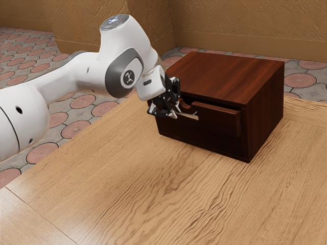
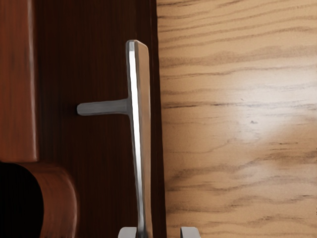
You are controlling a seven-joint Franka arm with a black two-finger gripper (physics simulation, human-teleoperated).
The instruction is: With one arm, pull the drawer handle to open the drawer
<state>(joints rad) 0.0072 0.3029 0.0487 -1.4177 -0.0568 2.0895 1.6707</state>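
Two views tell different parts of this. From the side, the white arm [image 1: 76,76] comes in from the exterior view's left and holds its black gripper [image 1: 171,109] at the near end of the drawer [image 1: 214,120]. The drawer sits in a dark wooden cabinet [image 1: 230,76] on a pale wooden table [image 1: 153,204]. The drawer front stands a little out from the cabinet, with a dark gap along its top edge. A slim metal handle [image 1: 190,115] pokes out of the gripper toward the exterior view's right. In this view the hand hides how the fingers meet the handle. A floor [image 1: 30,56] of round reddish tiles lies beyond the table.

The wrist view settles that. The handle runs as a long bright bar, joined to the dark drawer front by a short post. Two pale fingertips [image 2: 128,232] flank its near end. One lies right against the bar and the other stands apart from it across a visible gap. The pincer is thus released around the handle, not clenched on it. A rounded brown edge and a black hollow show beside the drawer front, and the table's grain fills the far side of the bar.
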